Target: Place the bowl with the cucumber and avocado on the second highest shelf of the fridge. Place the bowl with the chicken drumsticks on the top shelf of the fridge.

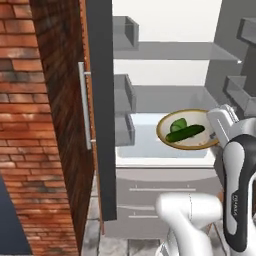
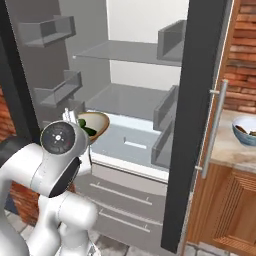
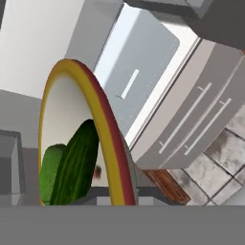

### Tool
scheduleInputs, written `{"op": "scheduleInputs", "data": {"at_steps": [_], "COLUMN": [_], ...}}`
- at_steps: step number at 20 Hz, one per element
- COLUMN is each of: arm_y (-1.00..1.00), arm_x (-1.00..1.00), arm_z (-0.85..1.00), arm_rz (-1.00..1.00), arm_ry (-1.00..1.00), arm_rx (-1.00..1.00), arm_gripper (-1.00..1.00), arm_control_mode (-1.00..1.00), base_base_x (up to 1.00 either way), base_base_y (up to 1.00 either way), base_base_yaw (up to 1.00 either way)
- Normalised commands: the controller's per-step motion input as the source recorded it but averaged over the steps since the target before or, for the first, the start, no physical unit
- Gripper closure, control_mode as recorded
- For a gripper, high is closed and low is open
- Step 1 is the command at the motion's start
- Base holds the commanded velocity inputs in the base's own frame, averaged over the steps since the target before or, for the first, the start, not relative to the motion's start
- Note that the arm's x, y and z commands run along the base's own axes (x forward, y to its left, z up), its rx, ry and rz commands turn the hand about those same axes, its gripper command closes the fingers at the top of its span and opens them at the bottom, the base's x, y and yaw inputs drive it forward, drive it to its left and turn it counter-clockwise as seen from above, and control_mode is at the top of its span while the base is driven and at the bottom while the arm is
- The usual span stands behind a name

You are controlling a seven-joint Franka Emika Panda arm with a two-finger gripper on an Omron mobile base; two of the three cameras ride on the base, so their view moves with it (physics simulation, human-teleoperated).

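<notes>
My gripper [image 1: 215, 133] is shut on the right rim of a yellow-rimmed bowl [image 1: 163, 131], holding it in the air inside the open fridge [image 1: 165, 75]. In the bowl lie a dark green cucumber [image 1: 185, 133] and a lighter green avocado [image 1: 178, 124]. The bowl hangs below the lower of two grey glass shelves; the upper shelf [image 1: 185, 51] and the lower shelf [image 1: 170, 98] are both bare. The hand view looks edge-on along the bowl rim [image 3: 108, 139] at the cucumber [image 3: 76, 165]. A blue bowl [image 2: 241, 136] with brown chicken drumsticks [image 2: 246, 130] sits on the counter at right.
Both dark fridge doors stand open: one on the left [image 1: 100, 110] with a silver handle [image 1: 85, 105], one on the right [image 2: 195, 125]. Door bins [image 1: 124, 92] line the doors' inner sides. Grey drawers [image 1: 160, 195] lie under the fridge opening. A brick wall [image 1: 35, 125] stands on the left.
</notes>
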Motion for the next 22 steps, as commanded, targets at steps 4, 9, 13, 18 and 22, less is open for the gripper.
{"op": "scheduleInputs", "data": {"at_steps": [4, 9, 13, 18, 22], "arm_y": [0.0, 0.0, 0.0, 0.15, 0.12], "arm_x": [0.0, 0.0, 0.0, 0.89, 1.0], "arm_z": [0.0, 0.0, 0.0, -0.09, -0.06], "arm_rz": [0.0, 0.0, 0.0, -0.21, -0.22], "arm_ry": [0.0, 0.0, 0.0, 0.0, 0.01], "arm_rx": [0.0, 0.0, 0.0, -0.01, 0.01], "arm_gripper": [1.0, 1.0, 1.0, 1.0, 1.0], "arm_control_mode": [1.0, 1.0, 1.0, -1.0, -1.0], "base_base_x": [0.74, 0.65, 0.66, 0.0, 0.0], "base_base_y": [0.2, 0.16, 0.23, 0.0, 0.0], "base_base_yaw": [-0.27, -0.26, -0.2, 0.0, 0.0]}}
